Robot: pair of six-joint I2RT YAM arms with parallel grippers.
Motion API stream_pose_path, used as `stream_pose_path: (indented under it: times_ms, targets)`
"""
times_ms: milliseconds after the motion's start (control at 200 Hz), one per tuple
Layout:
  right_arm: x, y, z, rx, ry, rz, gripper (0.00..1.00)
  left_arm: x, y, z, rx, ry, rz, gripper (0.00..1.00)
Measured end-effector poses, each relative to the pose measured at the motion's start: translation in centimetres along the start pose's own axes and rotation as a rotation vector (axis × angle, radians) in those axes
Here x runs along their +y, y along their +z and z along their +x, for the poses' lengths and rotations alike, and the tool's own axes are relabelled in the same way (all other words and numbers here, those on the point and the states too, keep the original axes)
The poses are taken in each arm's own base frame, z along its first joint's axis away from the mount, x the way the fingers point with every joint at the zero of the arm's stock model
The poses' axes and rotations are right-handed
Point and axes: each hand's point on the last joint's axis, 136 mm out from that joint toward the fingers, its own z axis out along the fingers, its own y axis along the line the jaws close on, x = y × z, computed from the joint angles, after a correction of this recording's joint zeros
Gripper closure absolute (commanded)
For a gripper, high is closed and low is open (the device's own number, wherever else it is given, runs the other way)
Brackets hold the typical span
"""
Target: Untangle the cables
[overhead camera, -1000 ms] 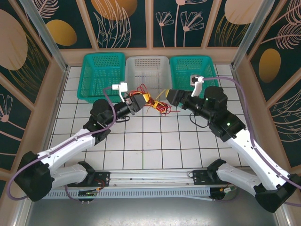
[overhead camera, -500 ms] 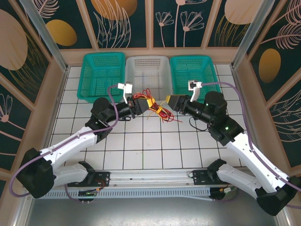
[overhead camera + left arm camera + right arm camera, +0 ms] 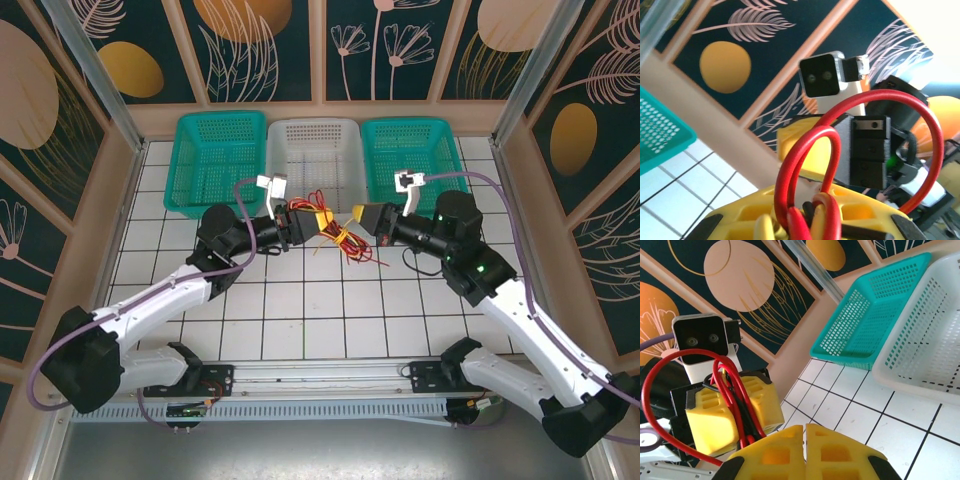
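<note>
Pulling apart looks like the step in hand, with both claws meeting over the white tiled table (image 3: 300, 300). Left yellow-fingered gripper (image 3: 289, 222): clamped on the bundle of thin red, yellow and black cables (image 3: 338, 238). In the left wrist view, red loops (image 3: 920, 150) and a black strand sprout from between its fingers. Right yellow-fingered gripper (image 3: 805, 432): fingers pressed flat together just beside those loops; can't tell if a strand is caught in the seam. The bundle sits mid-table between the two claws, with a few loose red ends sticking out.

Check you really have one wire on the right before you pull. If not, open and take a single red loop. Then draw the right arm away slowly and watch for knots tightening. Pull sideways, not toward the white plastic mesh basket (image 3: 315, 150) and the teal mesh baskets (image 3: 405, 150) beyond, where loops could snag a rim.
</note>
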Motion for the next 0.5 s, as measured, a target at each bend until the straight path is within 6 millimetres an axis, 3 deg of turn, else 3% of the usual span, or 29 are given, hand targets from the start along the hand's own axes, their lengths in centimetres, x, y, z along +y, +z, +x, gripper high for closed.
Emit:
stream_pose_path:
  times_ms: [145,355,501]
  targets:
    - [1.1,-0.4,-0.8,-0.017,-0.028,-0.05,1.0,-2.2,0.2,-1.0,-0.013,-0.022,0.097,1.0]
    - [3.8,-0.7,-2.5,-0.092,-0.044,-0.187,1.0,-6.5,-0.2,-4.5,-0.12,0.014,0.231,1.0]
    - [2.7,-0.3,-1.3,-0.136,0.06,-0.257,1.0,-7.1,-0.2,-6.6,-0.219,0.026,0.258,1.0]
